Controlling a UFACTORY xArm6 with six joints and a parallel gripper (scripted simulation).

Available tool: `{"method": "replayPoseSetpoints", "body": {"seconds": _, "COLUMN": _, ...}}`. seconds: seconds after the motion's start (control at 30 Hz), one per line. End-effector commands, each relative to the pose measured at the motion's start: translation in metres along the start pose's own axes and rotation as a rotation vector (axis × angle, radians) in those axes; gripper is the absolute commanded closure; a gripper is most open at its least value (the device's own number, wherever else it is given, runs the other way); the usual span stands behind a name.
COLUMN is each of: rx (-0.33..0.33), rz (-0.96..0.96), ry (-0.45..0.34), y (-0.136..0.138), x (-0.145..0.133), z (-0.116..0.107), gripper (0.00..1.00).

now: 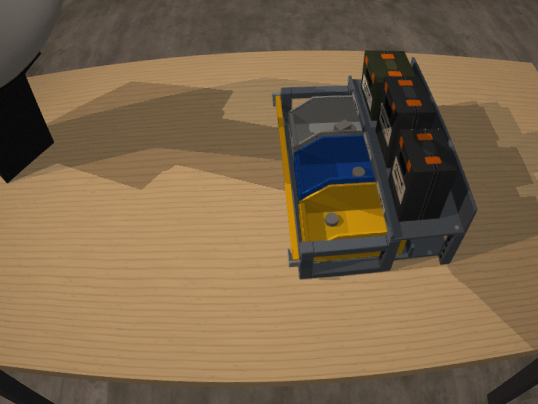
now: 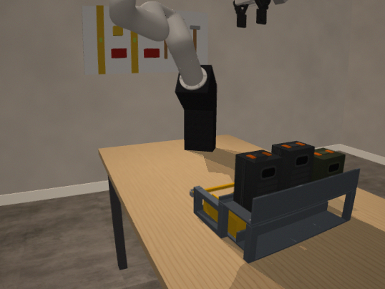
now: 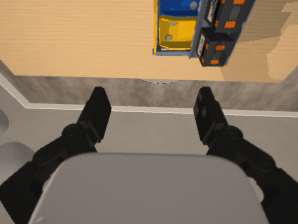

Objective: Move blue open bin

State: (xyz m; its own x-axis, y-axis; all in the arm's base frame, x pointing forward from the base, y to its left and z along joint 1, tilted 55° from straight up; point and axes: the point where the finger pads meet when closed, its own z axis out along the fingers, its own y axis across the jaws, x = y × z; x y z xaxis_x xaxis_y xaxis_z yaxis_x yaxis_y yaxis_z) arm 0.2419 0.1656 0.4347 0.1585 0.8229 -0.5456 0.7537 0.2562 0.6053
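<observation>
The blue open bin [image 1: 320,172] [image 3: 172,8] sits on the shelf [image 1: 345,245] [image 2: 304,194] between the grey bin [image 1: 304,127] and the yellow bin [image 1: 357,222] [image 3: 182,35]. A round grey part [image 1: 358,171] lies in the blue bin. The grey and yellow bins each hold a part too. All three look level. My gripper [image 2: 251,22] [image 3: 151,98] is open with nothing between its fingers, high above and well away from the bins. The exterior view does not show the blue bin.
Three tall dark cases [image 1: 427,185] [image 2: 255,179] [image 3: 216,49] stand behind the bins on the rack. A yellow bar [image 1: 286,170] runs along the bins' front. The robot's black base [image 2: 200,125] stands at the table [image 1: 150,300] [image 2: 143,179] [image 3: 75,40].
</observation>
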Motion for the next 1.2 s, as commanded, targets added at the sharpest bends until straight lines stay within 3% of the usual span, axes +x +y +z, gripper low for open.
{"method": "replayPoseSetpoints", "body": {"seconds": 0.0, "rx": -0.002, "rz": 0.000, "ry": 0.005, "y": 0.001, "x": 0.001, "z": 0.000, "gripper": 0.00}}
{"method": "replayPoseSetpoints", "body": {"seconds": 0.17, "rx": -0.002, "rz": 0.000, "ry": 0.005, "y": 0.001, "x": 0.001, "z": 0.000, "gripper": 0.00}}
{"method": "replayPoseSetpoints", "body": {"seconds": 0.33, "rx": -0.002, "rz": 0.000, "ry": 0.005, "y": 0.001, "x": 0.001, "z": 0.050, "gripper": 0.00}}
{"method": "replayPoseSetpoints", "body": {"seconds": 0.73, "rx": -0.002, "rz": 0.000, "ry": 0.005, "y": 0.001, "x": 0.001, "z": 0.050, "gripper": 0.00}}
{"method": "replayPoseSetpoints", "body": {"seconds": 0.9, "rx": -0.003, "rz": 0.001, "ry": 0.005, "y": 0.001, "x": 0.002, "z": 0.100, "gripper": 0.00}}
{"method": "replayPoseSetpoints", "body": {"seconds": 1.17, "rx": -0.003, "rz": 0.001, "ry": 0.005, "y": 0.001, "x": 0.002, "z": 0.100, "gripper": 0.00}}
